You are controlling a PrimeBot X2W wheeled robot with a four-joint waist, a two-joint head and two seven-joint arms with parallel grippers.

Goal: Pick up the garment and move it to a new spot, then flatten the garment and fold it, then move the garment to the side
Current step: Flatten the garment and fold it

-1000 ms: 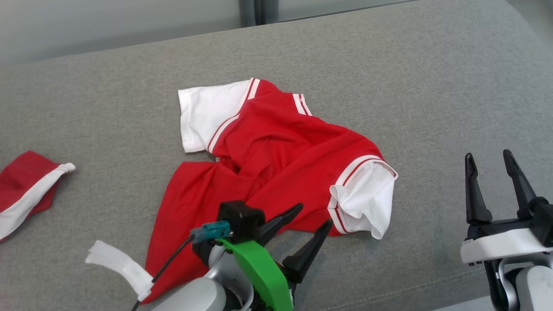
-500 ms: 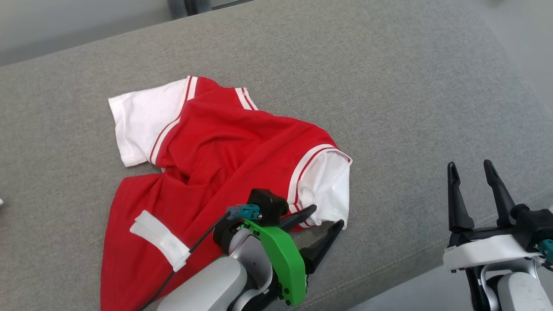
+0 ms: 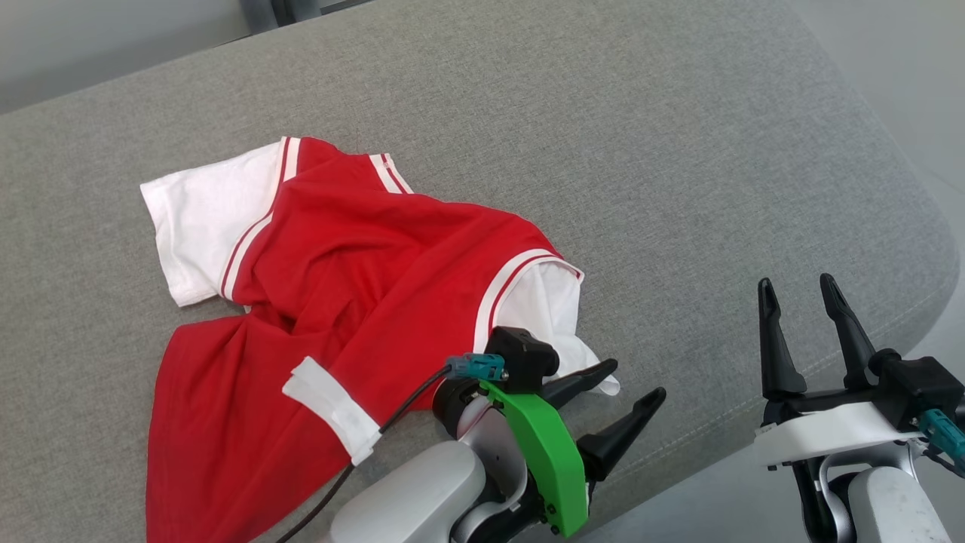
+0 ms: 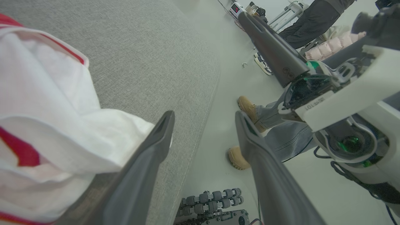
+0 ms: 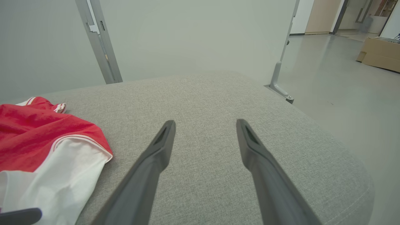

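1. Head view: the red shirt (image 3: 362, 302) lies crumpled on the grey couch (image 3: 641, 136), left of centre. Its body runs from the hem at the near left up toward the striped neck at the far side. The white sleeves stick out across that line, one far left and one near right. My left gripper (image 3: 638, 379) sits at the near sleeve (image 3: 554, 309), fingers spread wide and holding nothing, pointing right, away from the shirt's body. My right gripper (image 3: 795, 280) stands well apart to the right, near the couch's edge, also wide open and empty. My left arm is the nearer one, and the shirt lies to its left.

2. Left wrist view: the sleeve's cuff bunches against the outer side of one finger and seems to touch it. Between my fingers there is only bare couch and floor, no cloth. I judge I must swing back toward the sleeve before closing. Beyond are a person's tan shoes (image 4: 248, 107). The small print on my right gripper's white housing is too small to read.

3. Right wrist view: the shirt lies at the far left, apart from these fingers. I see no brand or lettering on it, and none on the cardboard box (image 5: 379, 53).
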